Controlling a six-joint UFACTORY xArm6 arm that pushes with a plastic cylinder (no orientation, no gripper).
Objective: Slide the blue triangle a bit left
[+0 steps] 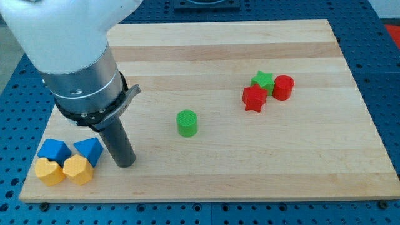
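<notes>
Pincer-less rod upright, my tip (125, 164) (view's right) beside blue triangle (89, 150).

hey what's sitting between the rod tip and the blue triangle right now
Nothing. In the camera view, my tip stands just to the view's right of the blue triangle, with at most a sliver of bare board between them.

Arm upright, my tip (125, 164) lowered (rod dark)

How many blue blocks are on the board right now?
2. The blue triangle lies at the view's bottom left, just left of my tip. The blue cube-like block sits left of it. The arm may hide others.
</notes>
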